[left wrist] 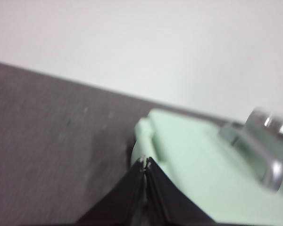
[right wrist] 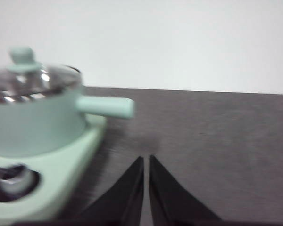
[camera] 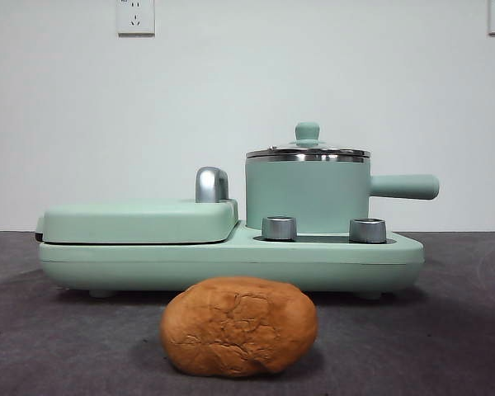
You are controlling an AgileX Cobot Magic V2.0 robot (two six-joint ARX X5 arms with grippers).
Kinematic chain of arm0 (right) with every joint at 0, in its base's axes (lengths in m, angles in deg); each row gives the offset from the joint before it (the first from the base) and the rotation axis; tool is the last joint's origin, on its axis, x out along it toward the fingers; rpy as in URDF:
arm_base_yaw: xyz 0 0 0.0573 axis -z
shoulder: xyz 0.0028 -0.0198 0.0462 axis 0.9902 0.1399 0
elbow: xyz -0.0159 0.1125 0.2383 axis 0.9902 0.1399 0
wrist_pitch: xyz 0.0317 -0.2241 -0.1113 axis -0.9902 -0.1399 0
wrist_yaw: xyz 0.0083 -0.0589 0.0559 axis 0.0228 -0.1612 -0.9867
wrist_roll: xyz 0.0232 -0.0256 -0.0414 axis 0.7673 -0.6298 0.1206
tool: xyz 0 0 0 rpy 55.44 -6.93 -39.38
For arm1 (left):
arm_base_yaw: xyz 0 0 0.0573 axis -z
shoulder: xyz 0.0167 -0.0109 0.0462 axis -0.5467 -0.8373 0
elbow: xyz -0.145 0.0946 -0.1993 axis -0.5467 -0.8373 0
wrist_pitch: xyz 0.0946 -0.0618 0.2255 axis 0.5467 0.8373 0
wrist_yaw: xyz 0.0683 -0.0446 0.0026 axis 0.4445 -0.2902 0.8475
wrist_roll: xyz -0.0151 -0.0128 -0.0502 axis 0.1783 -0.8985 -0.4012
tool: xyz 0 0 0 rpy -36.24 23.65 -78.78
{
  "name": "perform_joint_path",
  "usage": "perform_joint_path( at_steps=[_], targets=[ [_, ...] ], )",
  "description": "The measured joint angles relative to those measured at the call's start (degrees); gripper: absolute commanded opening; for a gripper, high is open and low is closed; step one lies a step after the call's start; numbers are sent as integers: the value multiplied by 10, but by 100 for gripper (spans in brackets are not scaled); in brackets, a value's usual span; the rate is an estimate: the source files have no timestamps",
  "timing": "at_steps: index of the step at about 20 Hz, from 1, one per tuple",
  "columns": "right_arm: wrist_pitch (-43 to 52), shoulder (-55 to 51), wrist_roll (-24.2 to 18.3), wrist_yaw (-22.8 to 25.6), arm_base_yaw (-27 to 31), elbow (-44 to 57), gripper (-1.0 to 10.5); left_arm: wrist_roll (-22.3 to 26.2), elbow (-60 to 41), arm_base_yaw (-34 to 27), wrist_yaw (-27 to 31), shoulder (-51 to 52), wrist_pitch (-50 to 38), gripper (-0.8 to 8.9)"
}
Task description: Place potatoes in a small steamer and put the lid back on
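The potato (camera: 239, 327), an orange-brown cracked lump, lies on the dark table in front of the mint-green cooker base (camera: 231, 260). On the base's right side stands the small steamer (camera: 308, 196), its handle pointing right, with the glass lid (camera: 308, 148) resting on it. In the right wrist view the steamer (right wrist: 35, 122) and its lid (right wrist: 30, 77) show off to one side. My right gripper (right wrist: 146, 160) is shut, hovering over bare table beside the base. My left gripper (left wrist: 145, 162) is shut with nothing in it, above the edge of the flat grill cover (left wrist: 198, 174). Neither arm shows in the front view.
The flat green grill plate (camera: 140, 221) with a steel hinge handle (camera: 211, 184) fills the base's left half. Two steel knobs (camera: 279, 228) sit on the base in front of the steamer. A white wall with sockets stands behind.
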Motion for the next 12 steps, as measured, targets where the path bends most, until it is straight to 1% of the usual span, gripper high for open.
perform_joint_path(
  at_steps=[2, 4, 5, 7, 9, 10, 12],
  targets=[
    [7, 0, 32, -5, 0, 0, 16, -14, 0, 0, 0, 0, -28, 6],
    [28, 0, 83, -4, 0, 0, 16, -47, 0, 0, 0, 0, -61, 6],
    [35, 0, 106, -1, 0, 0, 16, -68, 0, 0, 0, 0, -73, 6],
    [46, 0, 155, 7, 0, 0, 15, -131, 0, 0, 2, 0, -85, 9],
    [52, 0, 186, 13, 0, -3, 15, -190, 0, 0, 2, 0, -84, 10],
    [54, 0, 193, 14, 0, -7, 15, -210, 1, 0, 2, 0, -84, 10],
    [54, 0, 203, 14, 0, -24, 15, -232, 8, 0, 5, -1, -78, 10]
  ],
)
